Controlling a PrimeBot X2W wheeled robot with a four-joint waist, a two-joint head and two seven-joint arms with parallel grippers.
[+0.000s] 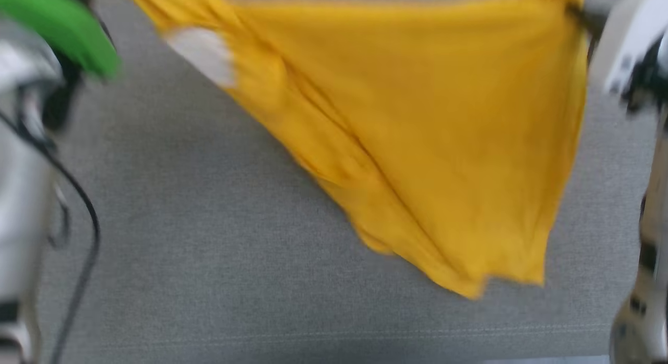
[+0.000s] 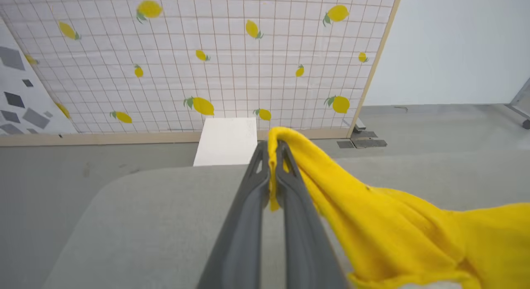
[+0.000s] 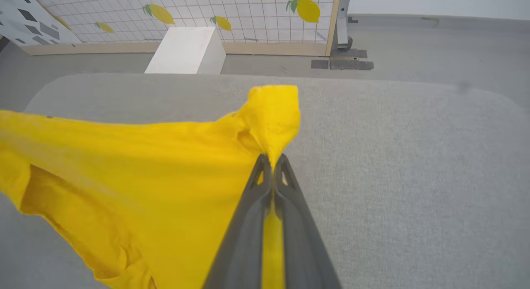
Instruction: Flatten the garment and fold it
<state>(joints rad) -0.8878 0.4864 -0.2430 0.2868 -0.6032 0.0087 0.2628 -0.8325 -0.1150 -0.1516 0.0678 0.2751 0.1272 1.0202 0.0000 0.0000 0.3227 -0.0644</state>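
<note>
The garment point(image 1: 417, 124) is a bright yellow T-shirt hanging stretched between both arms above the grey table point(image 1: 209, 249), drooping to a point at the lower right; the head view is blurred. A white patch point(image 1: 203, 53) shows near its upper left. In the left wrist view my left gripper point(image 2: 273, 146) is shut on an edge of the garment point(image 2: 393, 222), which trails off to the right. Seen from the right wrist, my right gripper point(image 3: 272, 158) is shut on another bunched corner of the garment point(image 3: 145, 173), which spreads away to the left.
A white box point(image 2: 227, 140) stands on the floor beyond the table's far edge, in front of a lemon-patterned grid screen point(image 2: 207, 61). A green part point(image 1: 62, 30) and a black cable point(image 1: 86, 223) of my left arm show at the left of the head view.
</note>
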